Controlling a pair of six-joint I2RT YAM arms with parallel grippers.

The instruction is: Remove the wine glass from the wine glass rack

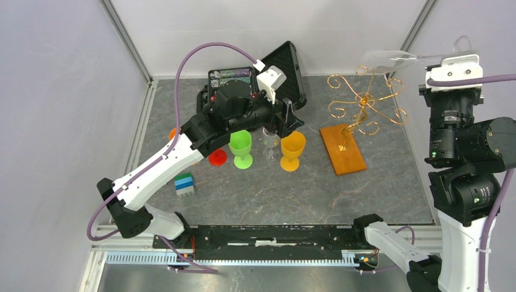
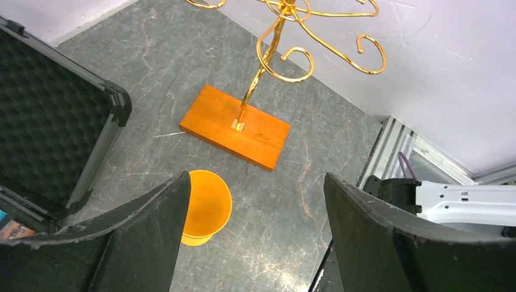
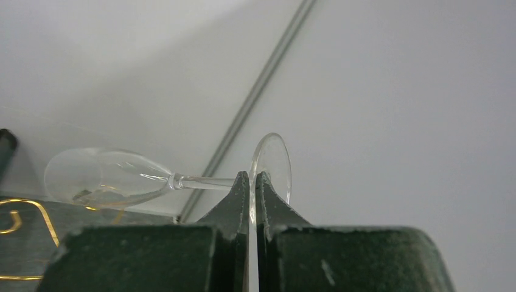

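Grey tabletop (image 1: 274, 194) with rack (image 1: 364, 115): right gripper (image 3: 252, 178) clamps glass (image 3: 103, 179) stem aloft; left gripper (image 2: 255, 188) spread wide near orange cup (image 2: 208, 207).

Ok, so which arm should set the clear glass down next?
Right, probably. The right gripper is shut on the glass stem, holding it sideways near the rack. The left gripper is open and empty above the orange cup, so it would need a handover first.

Clear wine glass (image 3: 103, 179) hangs horizontal in mid-air, apart from the standing gold wire rack (image 1: 364, 102).
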